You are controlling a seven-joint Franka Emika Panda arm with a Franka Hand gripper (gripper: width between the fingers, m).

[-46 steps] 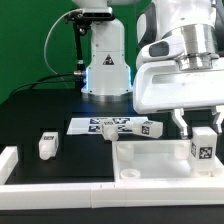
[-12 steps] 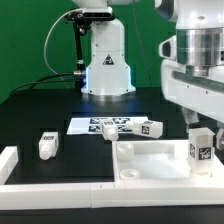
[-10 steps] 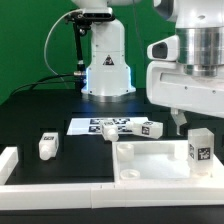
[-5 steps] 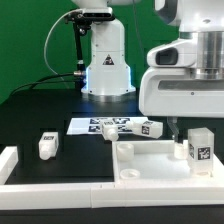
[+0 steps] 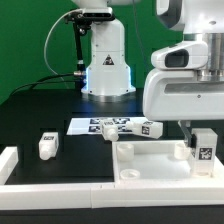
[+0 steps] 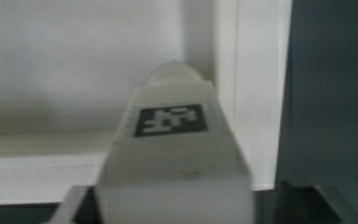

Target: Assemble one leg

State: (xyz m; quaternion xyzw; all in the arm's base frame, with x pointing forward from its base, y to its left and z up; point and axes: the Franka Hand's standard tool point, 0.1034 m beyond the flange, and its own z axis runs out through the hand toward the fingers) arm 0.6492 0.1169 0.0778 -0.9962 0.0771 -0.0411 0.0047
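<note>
A leg (image 5: pixel 204 150) is seen standing upright, long axis vertical, tag facing the camera, in the corner of the white tray-like furniture top (image 5: pixel 150 158) at the exterior view's right. The hand (image 5: pixel 196 136) is lowered around it; in the wrist view the leg (image 6: pixel 169 150) is between dark fingers (image 6: pixel 83 204). Another leg (image 5: pixel 46 146) is seen on the black tabletop (image 5: pixel 40 110), well apart. The marker board (image 5: pixel 98 126) lies flat beyond.

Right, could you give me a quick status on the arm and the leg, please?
Gripper down around the leg upright in the corner of the white tray; closure unclear. Three more legs lie apart. Nothing in the way.
</note>
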